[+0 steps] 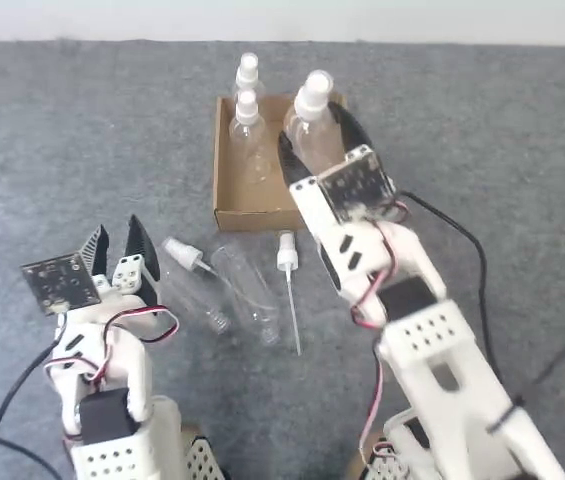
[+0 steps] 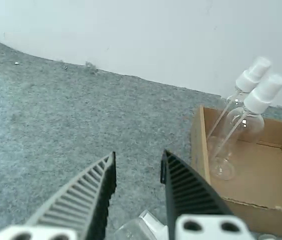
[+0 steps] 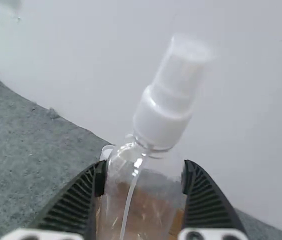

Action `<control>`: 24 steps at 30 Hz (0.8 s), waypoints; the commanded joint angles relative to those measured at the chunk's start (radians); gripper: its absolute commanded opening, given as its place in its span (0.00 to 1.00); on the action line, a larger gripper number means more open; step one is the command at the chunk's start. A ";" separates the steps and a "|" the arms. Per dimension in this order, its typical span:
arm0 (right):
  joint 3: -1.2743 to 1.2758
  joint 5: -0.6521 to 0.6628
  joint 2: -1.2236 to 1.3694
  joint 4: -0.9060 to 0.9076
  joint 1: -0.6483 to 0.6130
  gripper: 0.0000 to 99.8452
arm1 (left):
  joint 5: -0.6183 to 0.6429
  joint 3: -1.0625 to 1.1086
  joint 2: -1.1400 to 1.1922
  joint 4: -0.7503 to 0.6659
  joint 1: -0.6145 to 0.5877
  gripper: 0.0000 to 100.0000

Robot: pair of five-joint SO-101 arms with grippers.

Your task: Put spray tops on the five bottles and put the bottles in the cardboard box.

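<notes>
Boxing step: right fingers (image 1: 344, 122) grasping capped bottle (image 1: 312, 108) over cardboard box (image 1: 224, 185), upper centre. Left fingers (image 1: 141, 242) spread, empty. Next, likely: lower bottle, let go upright.

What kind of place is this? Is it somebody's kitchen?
Probably not: it looks like a robot practice bench. A grey felt-like mat meets a bare white wall, and white plastic robot arms with loose wires stand there, the right gripper holding a clear plastic spray bottle over a brown cardboard box.
</notes>
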 commanded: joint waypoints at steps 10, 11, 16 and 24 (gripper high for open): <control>-0.215 -0.219 0.340 -0.130 -0.038 0.07 | 0.015 -0.030 -0.017 -0.032 -0.003 0.14; -0.213 -0.216 0.361 -0.165 -0.048 0.07 | 0.015 -0.031 -0.017 -0.032 -0.003 0.14; -0.213 -0.215 0.478 -0.278 -0.077 0.07 | 0.015 -0.033 -0.017 -0.032 -0.003 0.14; -0.213 -0.215 0.627 -0.397 -0.082 0.07 | 0.015 -0.035 -0.017 -0.032 -0.003 0.14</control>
